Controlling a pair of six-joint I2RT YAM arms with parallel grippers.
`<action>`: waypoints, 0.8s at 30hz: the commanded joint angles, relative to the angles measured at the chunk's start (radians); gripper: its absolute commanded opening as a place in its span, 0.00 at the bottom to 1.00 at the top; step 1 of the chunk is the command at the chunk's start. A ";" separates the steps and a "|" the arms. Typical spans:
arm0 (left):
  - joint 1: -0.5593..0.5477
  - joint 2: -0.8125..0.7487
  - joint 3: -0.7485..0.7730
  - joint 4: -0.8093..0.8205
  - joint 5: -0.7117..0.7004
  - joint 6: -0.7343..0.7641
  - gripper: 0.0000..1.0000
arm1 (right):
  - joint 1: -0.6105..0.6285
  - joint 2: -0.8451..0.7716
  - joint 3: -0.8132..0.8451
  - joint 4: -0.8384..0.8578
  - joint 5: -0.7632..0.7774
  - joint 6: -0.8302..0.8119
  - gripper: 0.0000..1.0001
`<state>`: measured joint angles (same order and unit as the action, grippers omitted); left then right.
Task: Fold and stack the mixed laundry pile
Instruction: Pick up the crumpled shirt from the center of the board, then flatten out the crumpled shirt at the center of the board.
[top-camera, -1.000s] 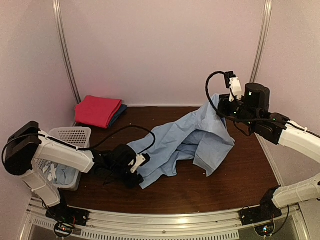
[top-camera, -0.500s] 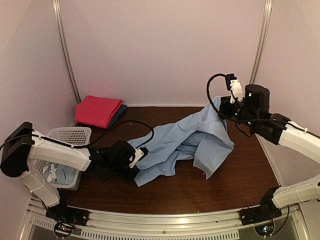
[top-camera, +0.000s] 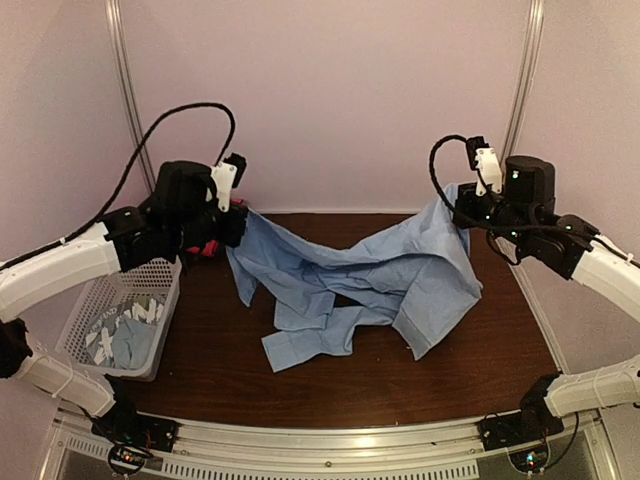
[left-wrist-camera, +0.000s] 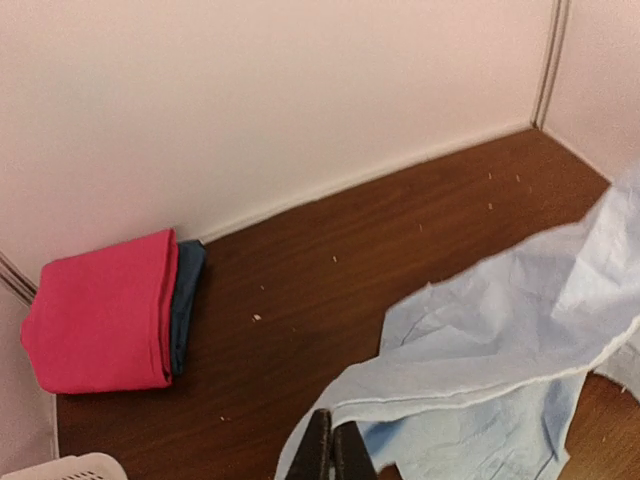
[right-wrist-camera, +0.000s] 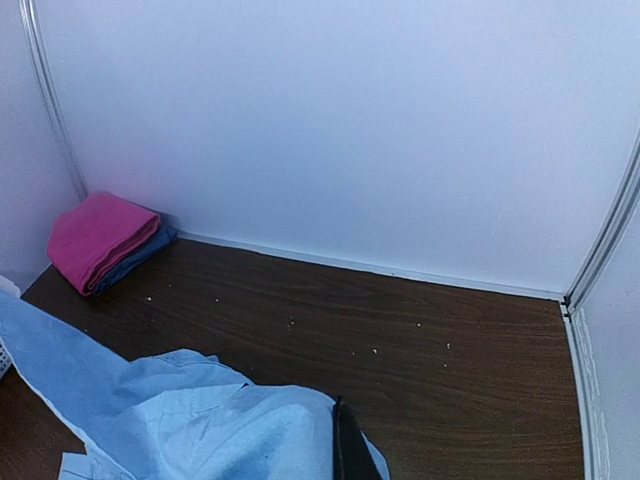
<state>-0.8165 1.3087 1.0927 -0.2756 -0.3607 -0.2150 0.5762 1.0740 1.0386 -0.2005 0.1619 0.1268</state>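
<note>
shirt (top-camera: 400, 270) across table (top-camera: 480, 370) centre | basket (top-camera: 160, 280) at left edge, garments (top-camera: 115, 335) inside | folded cloths (left-wrist-camera: 105, 315) in far-left corner

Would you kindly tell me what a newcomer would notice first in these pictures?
A large light blue shirt hangs stretched between the raised left gripper and right gripper, its lower folds trailing on the brown table. A folded magenta cloth lies in the far left corner; a white basket stands at the near left.

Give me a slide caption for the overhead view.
Left end effector and right end effector hold up a light blue shirt between them, its lower part draped on the table.
</note>
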 joint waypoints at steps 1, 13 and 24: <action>0.040 -0.048 0.273 -0.017 0.009 0.027 0.00 | -0.008 0.010 0.176 -0.083 -0.007 -0.038 0.00; 0.040 -0.057 0.759 -0.209 0.058 0.069 0.00 | -0.004 -0.035 0.622 -0.451 -0.159 -0.089 0.00; 0.041 -0.155 0.886 -0.278 0.538 0.084 0.00 | -0.005 -0.047 0.981 -0.693 -0.395 -0.192 0.00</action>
<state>-0.7769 1.1687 1.9179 -0.5438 -0.0860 -0.1398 0.5755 1.0264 1.9278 -0.7937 -0.0902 -0.0013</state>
